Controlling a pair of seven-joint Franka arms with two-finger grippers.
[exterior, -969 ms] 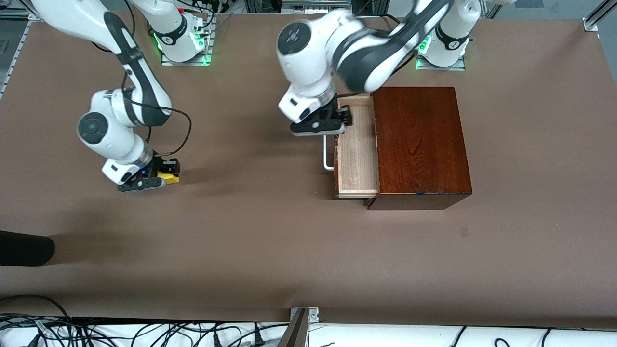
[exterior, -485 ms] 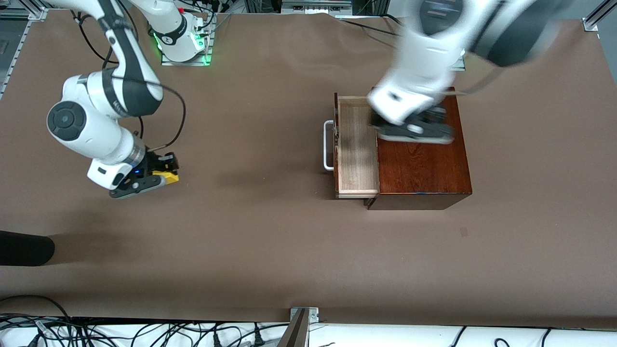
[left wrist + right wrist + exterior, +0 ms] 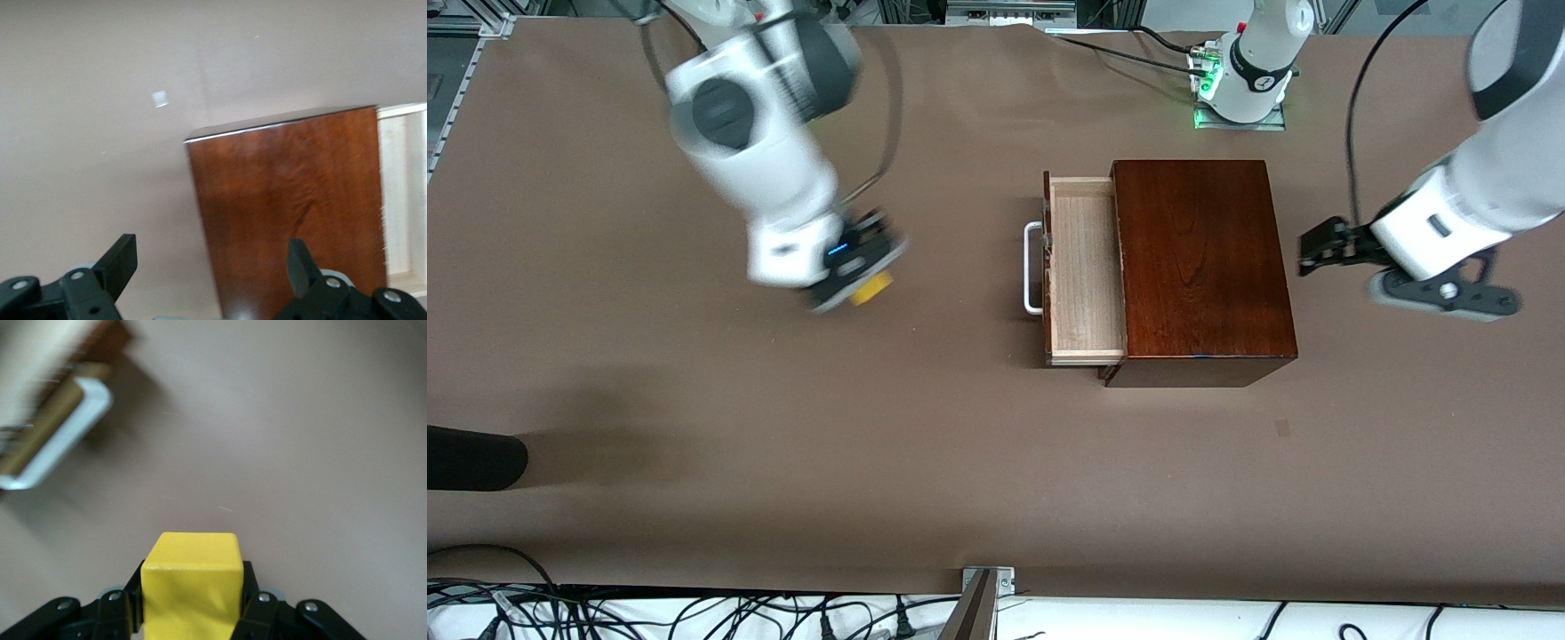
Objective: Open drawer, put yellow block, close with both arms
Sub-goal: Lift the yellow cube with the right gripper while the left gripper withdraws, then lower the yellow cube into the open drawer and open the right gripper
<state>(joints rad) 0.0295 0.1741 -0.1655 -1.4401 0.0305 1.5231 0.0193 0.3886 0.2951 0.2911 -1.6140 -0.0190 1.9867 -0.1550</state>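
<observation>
The drawer (image 3: 1083, 267) stands pulled out of the dark mahogany box (image 3: 1200, 267), its pale tray empty and its white handle (image 3: 1032, 268) toward the right arm's end. My right gripper (image 3: 858, 276) is shut on the yellow block (image 3: 871, 288), up over bare table between the right arm's end and the handle. In the right wrist view the block (image 3: 192, 583) fills the jaws and the handle (image 3: 63, 447) shows ahead. My left gripper (image 3: 1318, 249) is open and empty, beside the box at the left arm's end. The left wrist view shows the box (image 3: 287, 200) past its open fingers (image 3: 120, 260).
A black rounded object (image 3: 471, 458) lies at the table's edge at the right arm's end, nearer the front camera. A small mark (image 3: 1282, 428) is on the table nearer the camera than the box. Cables run along the front edge.
My right gripper has lifted the yellow block and carried it toward the drawer. My left arm has left the handle, swung over the box and risen beside it. The drawer stays open.
</observation>
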